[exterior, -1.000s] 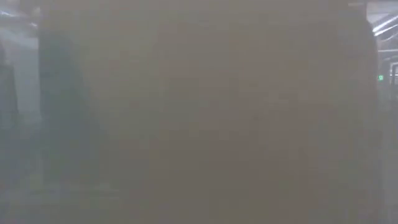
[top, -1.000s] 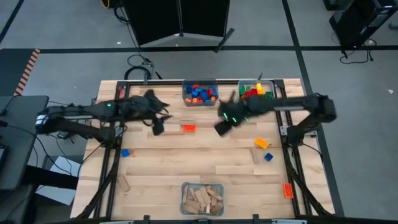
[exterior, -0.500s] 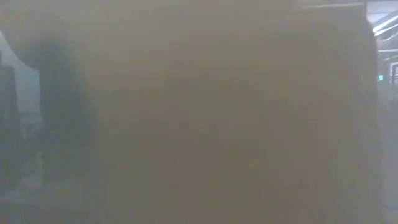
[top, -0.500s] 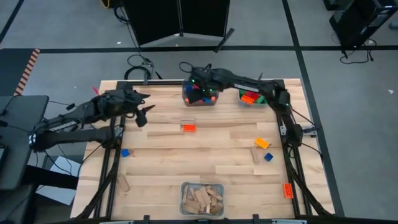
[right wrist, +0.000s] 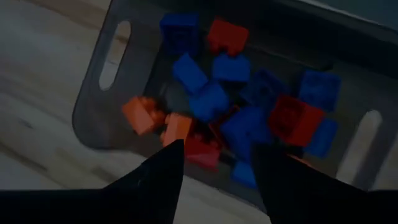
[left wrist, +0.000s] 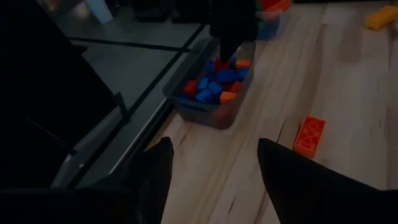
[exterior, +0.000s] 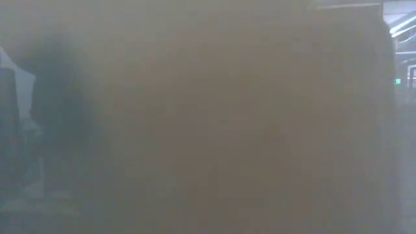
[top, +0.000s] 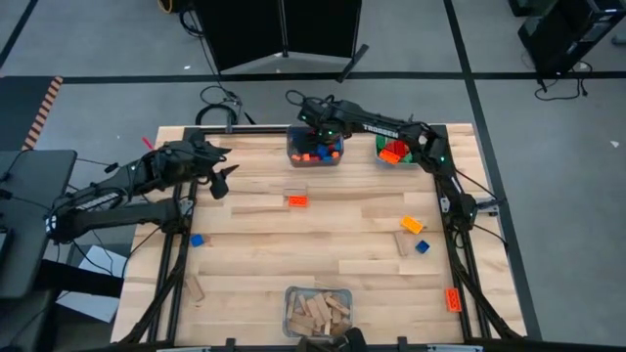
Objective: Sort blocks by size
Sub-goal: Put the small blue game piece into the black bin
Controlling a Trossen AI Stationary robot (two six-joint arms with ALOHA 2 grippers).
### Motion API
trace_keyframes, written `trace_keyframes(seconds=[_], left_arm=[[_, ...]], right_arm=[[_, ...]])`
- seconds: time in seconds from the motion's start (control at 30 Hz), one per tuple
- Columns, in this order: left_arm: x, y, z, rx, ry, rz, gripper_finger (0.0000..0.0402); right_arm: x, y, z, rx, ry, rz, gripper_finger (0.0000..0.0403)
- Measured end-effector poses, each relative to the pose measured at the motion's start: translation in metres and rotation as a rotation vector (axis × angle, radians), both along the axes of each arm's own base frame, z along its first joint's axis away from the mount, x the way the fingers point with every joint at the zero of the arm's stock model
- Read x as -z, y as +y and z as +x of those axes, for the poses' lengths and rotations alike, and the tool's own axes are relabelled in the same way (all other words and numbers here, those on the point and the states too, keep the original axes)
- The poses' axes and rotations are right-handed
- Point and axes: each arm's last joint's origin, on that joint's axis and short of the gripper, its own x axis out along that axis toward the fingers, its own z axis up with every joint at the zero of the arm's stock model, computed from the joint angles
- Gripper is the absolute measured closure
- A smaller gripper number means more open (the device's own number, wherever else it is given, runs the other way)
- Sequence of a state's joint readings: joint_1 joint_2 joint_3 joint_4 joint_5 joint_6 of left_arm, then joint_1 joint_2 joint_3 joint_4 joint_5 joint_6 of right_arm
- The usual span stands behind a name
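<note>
Jaws of the right gripper [top: 315, 125] stand apart, empty, above the middle bin [top: 314, 157] of small blue, red and orange blocks [right wrist: 249, 118]; left gripper [top: 221, 182] jaws gape wide, empty. An orange brick [top: 297, 200] lies with its long axis across the surface [top: 342, 244]. Low view shows only blur.

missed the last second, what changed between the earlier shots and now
The right gripper swung from mid-table back to the far edge and now hangs over the bin of small bricks, jaws open and empty. The left gripper pulled back toward its own side, jaws open. The orange brick, the wooden-block bin and the loose blocks stayed put.
</note>
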State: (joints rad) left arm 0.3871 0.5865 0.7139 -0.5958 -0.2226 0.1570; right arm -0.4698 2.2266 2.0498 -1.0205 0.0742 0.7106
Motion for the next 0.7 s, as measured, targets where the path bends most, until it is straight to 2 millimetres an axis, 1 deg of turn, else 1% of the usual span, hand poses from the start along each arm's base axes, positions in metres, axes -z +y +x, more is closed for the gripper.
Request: trace_keyframes(seconds=[0.13, 0.27, 0.37, 0.53, 0.6, 0.7], left_arm=[[0.000, 0.000, 0.000, -0.002, 0.000, 0.000, 0.0161], [0.000, 0.000, 0.000, -0.004, -0.004, -0.001, 0.0161], [-0.001, 0.000, 0.000, -0.006, -0.011, -0.002, 0.0161], [-0.001, 0.000, 0.000, -0.012, -0.015, -0.010, 0.0161], [0.000, 0.000, 0.000, -0.017, -0.020, -0.017, 0.0161], [0.000, 0.000, 0.000, -0.019, -0.022, -0.021, 0.0161]], right_arm=[[-0.011, 0.009, -0.006, -0.042, 0.044, -0.005, 0.0207], [-0.029, 0.029, -0.016, -0.085, 0.119, -0.010, 0.0210], [-0.045, 0.054, -0.027, -0.107, 0.236, -0.062, 0.0210], [-0.064, 0.109, -0.040, -0.073, 0.442, -0.236, 0.0202], [-0.065, 0.130, -0.040, -0.062, 0.426, -0.257, 0.0196], [-0.064, 0.160, -0.045, -0.065, 0.397, -0.205, 0.0184]])
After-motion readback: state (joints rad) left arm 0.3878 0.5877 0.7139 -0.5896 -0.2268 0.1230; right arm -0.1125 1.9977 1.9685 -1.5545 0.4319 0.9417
